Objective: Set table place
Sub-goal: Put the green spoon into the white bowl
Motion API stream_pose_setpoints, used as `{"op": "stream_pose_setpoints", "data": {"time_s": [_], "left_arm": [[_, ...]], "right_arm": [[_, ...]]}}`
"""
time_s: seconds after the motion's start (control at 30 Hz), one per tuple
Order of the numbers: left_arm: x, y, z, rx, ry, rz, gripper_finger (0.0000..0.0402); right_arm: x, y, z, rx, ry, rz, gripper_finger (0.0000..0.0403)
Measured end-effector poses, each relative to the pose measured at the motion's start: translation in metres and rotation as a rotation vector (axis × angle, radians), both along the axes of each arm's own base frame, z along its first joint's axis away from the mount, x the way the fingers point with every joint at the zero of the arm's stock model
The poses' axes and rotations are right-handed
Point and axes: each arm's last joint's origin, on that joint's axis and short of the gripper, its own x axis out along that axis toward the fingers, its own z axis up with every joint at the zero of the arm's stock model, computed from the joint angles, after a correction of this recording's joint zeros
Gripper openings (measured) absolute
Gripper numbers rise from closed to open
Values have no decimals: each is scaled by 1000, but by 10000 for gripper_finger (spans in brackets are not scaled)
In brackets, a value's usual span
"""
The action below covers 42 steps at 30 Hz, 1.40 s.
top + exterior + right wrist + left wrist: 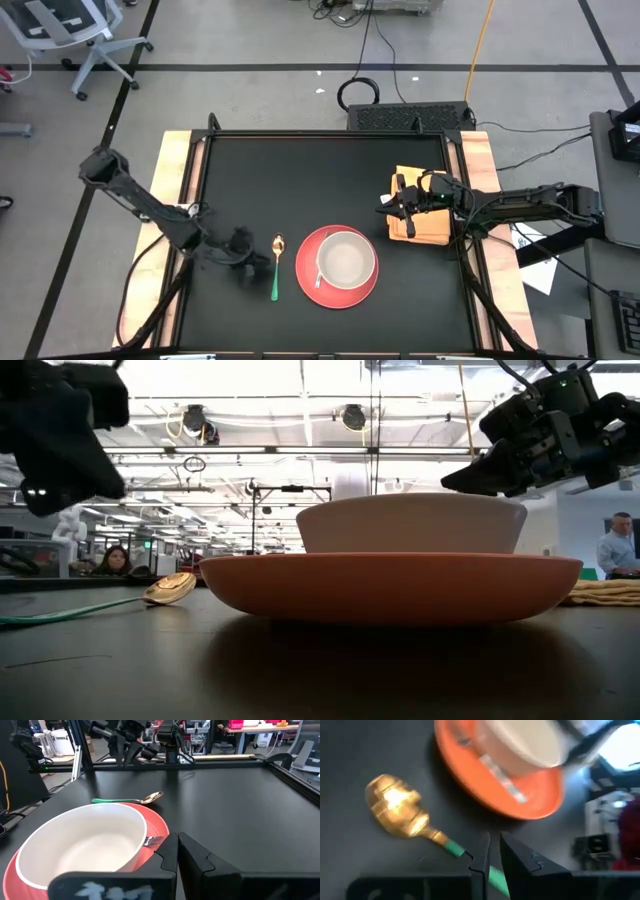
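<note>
A white bowl (346, 258) stands on a red plate (310, 283) at the table's near middle. A fork (154, 840) lies on the plate beside the bowl. Left of the plate, a spoon (276, 266) with a gold bowl and green handle lies flat on the table (300, 170). My left gripper (492, 845) hangs slightly open over the spoon's handle, clear of it; the low view shows this gripper (70, 450) well above the tabletop. My right gripper (398, 207) is shut and hovers over a folded yellow napkin (432, 228) at the right side.
The napkin (605, 592) lies flat near the table's right rim. Bare black tabletop spans the far half and the near left corner. Cables and a black box sit on the floor beyond the far edge. People show in the room behind.
</note>
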Motion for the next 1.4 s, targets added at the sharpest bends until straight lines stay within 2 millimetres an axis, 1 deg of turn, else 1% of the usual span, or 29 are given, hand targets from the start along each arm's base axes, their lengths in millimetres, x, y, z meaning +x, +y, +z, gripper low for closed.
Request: {"op": "stream_pose_setpoints", "data": {"time_s": [0.1,0.2,0.37,0.5,0.57,0.7,0.87,0.93,1.03,1.17,1.23,1.33,1.4], "left_arm": [[3,5,7,-50,129,52,46],[6,10,13,-81,208,19,46],[10,17,13,-103,241,-19,46],[12,20,13,-84,240,-30,46],[13,21,13,-43,236,-83,46],[14,20,14,47,219,-245,46],[21,20,20,117,106,-473,46],[26,21,28,157,59,-545,46],[35,21,46,254,-9,-617,46],[46,23,69,457,-35,-705,47],[53,25,75,561,11,-726,47],[56,31,71,669,205,-777,47],[62,34,69,709,289,-811,47]], "right_arm": [[0,0,-1,3,9,0,0],[0,0,-1,4,14,0,0],[0,0,-1,4,14,0,0],[0,0,-1,4,14,0,0],[0,0,-1,4,14,0,0],[0,0,-1,4,14,0,0],[0,0,-1,4,14,0,0],[0,0,-1,4,14,0,0],[0,0,-1,4,14,0,0],[0,0,-1,5,14,0,0],[0,0,-1,5,15,0,0],[0,0,-2,7,18,-1,0],[0,0,-2,17,20,-2,0]]}}
